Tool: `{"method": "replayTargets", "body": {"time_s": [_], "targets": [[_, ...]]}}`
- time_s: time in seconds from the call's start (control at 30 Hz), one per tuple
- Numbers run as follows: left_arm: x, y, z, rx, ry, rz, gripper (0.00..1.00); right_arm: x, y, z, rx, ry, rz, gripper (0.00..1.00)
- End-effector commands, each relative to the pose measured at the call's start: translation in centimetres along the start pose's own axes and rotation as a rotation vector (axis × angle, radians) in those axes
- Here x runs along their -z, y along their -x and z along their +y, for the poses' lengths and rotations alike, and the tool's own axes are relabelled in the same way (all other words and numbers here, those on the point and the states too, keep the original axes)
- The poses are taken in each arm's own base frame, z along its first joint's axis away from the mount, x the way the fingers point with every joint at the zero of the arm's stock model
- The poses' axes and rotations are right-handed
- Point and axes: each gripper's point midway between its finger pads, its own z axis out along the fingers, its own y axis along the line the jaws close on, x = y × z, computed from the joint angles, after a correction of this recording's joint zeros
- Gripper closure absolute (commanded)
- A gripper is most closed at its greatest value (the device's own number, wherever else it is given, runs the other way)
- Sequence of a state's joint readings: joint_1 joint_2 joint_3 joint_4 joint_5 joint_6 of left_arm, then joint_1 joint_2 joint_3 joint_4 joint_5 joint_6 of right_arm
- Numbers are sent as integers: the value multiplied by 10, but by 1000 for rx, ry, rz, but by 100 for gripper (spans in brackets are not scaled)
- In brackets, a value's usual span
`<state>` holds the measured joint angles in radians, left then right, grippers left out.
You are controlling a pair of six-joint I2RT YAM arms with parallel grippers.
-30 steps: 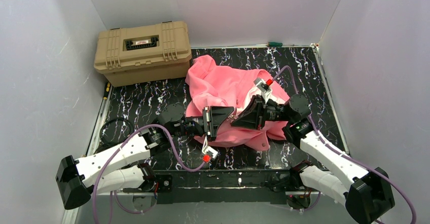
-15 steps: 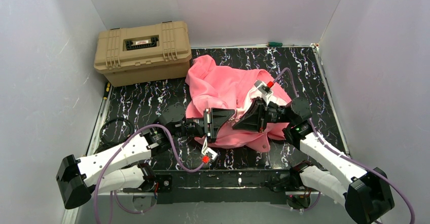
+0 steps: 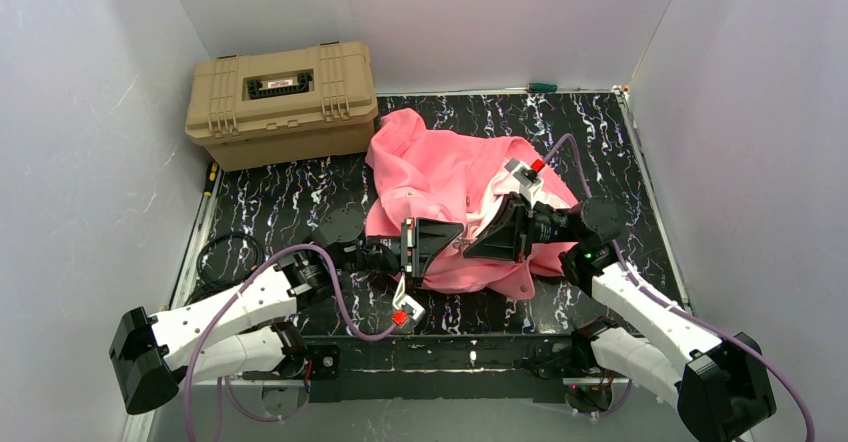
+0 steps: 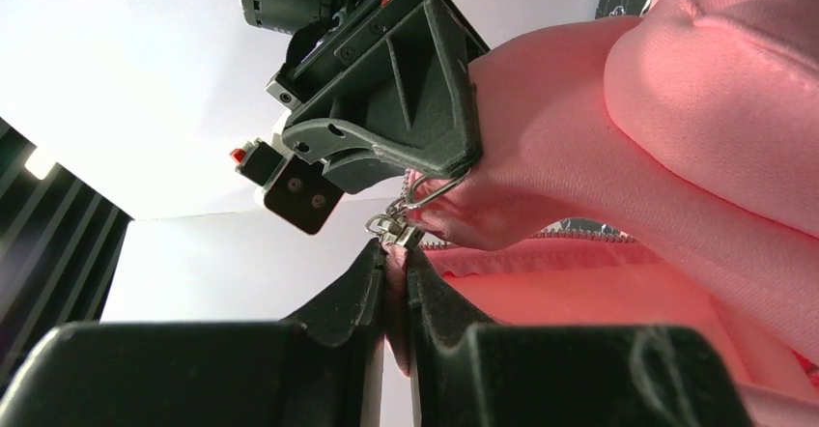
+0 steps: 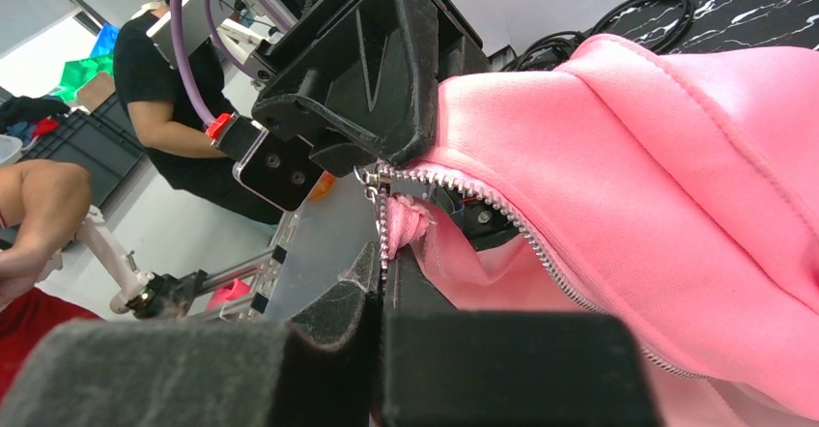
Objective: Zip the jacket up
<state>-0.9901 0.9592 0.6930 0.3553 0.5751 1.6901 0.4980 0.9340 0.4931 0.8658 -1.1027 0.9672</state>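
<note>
The pink jacket (image 3: 440, 167) lies crumpled mid-table, and both grippers meet over its near hem. My left gripper (image 4: 394, 265) is shut on a fold of pink fabric just below the metal zipper slider (image 4: 396, 228). From the top it shows as a black wedge (image 3: 428, 242). My right gripper (image 5: 383, 265) is shut on the jacket's zipper edge, where a row of silver teeth (image 5: 526, 243) runs down into the jaws. It faces the left gripper from the right (image 3: 497, 234). The fingertips of the two nearly touch.
A tan case (image 3: 283, 102) stands at the back left. A green-handled tool (image 3: 542, 87) lies at the rear edge and a yellow-handled one (image 3: 210, 176) at the left edge. Black cable (image 3: 222, 258) coils front left. White walls enclose the table.
The right gripper has closed onto the zipper edge and shifted slightly right. The left gripper has stayed shut on the fabric, barely moving.
</note>
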Motion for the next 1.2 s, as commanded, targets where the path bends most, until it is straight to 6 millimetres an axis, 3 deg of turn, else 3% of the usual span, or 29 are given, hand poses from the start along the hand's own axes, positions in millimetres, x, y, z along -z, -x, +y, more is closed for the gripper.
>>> {"method": "replayTargets", "body": {"time_s": [0.0,0.13,0.27,0.33,0.67,0.9,1.17], "targets": [[8,27,19,-27,59,-113,100,2,25,6,63,-14,-82,99],[7,24,19,-19,55,-101,100,2,20,2,21,-28,-62,99],[4,17,18,-3,49,-76,100,3,17,-7,-6,-72,-36,81],[3,15,16,8,43,-68,100,3,18,-7,-2,-81,-30,78],[2,11,6,22,23,-49,74,2,17,-8,-14,-79,-19,99],[4,10,-2,18,10,-28,71,2,17,-8,-13,-76,-15,99],[14,13,-9,17,11,-11,80,1,20,-10,-13,-84,-14,99]]}}
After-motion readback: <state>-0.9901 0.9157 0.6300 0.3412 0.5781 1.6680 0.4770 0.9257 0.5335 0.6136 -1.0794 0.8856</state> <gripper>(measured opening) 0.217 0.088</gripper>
